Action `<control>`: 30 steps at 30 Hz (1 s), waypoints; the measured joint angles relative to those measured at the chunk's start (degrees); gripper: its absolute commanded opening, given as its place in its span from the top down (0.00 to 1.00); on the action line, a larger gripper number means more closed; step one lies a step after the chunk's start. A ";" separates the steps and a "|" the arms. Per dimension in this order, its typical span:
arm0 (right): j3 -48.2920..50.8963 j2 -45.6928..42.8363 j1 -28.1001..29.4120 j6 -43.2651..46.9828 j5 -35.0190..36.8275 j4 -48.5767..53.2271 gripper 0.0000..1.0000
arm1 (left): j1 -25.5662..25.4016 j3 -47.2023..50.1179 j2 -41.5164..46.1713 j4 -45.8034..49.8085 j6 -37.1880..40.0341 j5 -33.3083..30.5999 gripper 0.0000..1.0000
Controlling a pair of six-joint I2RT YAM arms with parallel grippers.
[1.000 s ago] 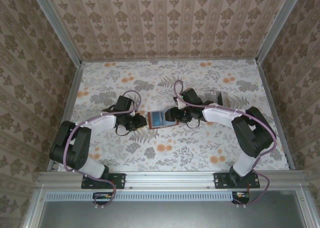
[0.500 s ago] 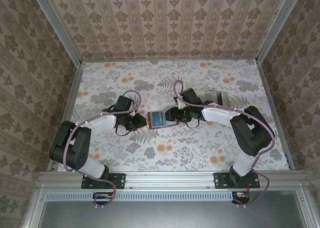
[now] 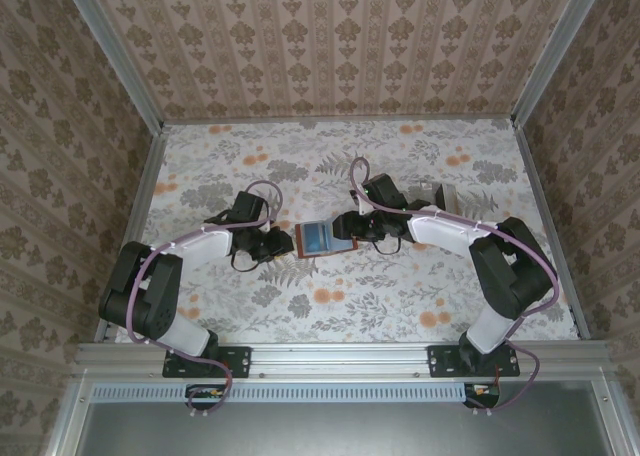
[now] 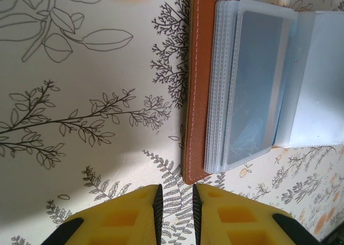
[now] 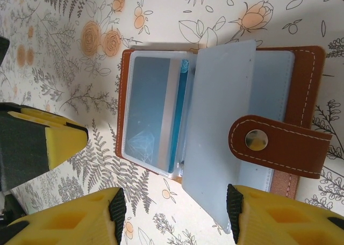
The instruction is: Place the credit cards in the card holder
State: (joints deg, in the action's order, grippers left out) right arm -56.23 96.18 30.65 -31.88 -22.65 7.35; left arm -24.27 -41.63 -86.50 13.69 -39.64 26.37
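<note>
Your wallet [image 3: 318, 240] lies open mid-desk [image 3: 400, 296] w/ a bluish card [image 5: 146, 109] in its clear sleeve, btwn both hands: left hand [image 4: 174, 203] just beside its edge, fingers nearly together, empty; right hand [image 5: 173, 213] apart, straddling a sleeve.

The table [image 3: 330, 306] is viewed from high behind the bases, facing twelve o'clock; the card holder [image 4: 196, 89] [image 5: 303, 94] is framed closely, downward, by both wrist cameras.
</note>
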 measured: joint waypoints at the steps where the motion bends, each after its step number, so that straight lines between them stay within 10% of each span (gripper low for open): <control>1: 0.00 0.04 0.00 0.00 0.00 -0.02 0.45 | 0.00 0.00 0.00 0.00 0.04 0.00 0.76; 30: -0.09 3.32 0.70 -0.92 -0.50 -0.87 0.46 | 0.00 0.02 -0.81 -0.42 0.28 0.22 0.76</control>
State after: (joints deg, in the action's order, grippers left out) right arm -56.31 99.50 31.35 -32.80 -23.16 6.48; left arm -24.27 -41.60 -87.31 13.28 -39.35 26.59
